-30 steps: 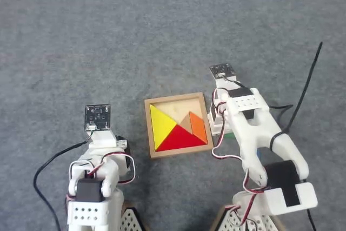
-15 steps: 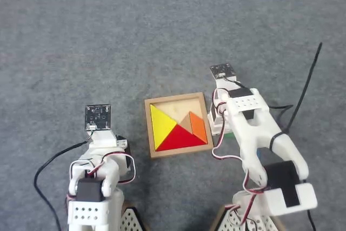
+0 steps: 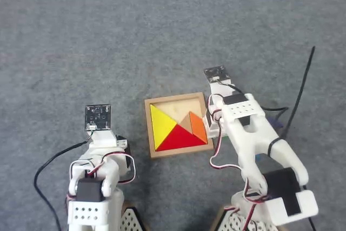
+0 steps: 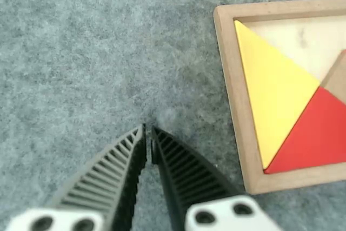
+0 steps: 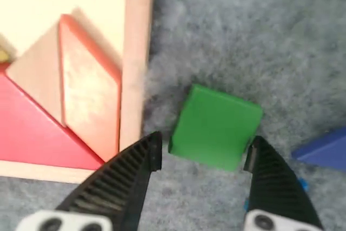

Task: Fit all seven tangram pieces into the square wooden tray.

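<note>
While agape, right pincer (image 5: 204, 147) astride green square (image 5: 216, 124) beside tray (image 5: 137, 52).

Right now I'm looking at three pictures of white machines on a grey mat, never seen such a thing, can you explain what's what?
These are two robot arms. One picture looks down from above; the other two come from a camera on each arm's wrist. On the grey mat lies a square wooden tray with a yellow triangle, red triangle, orange piece and tan piece inside. The left hand is shut on nothing, beside the tray. The right hand is open, its fingers either side of a green square on the mat outside the tray; a blue piece lies nearby. Nothing is held.
</note>
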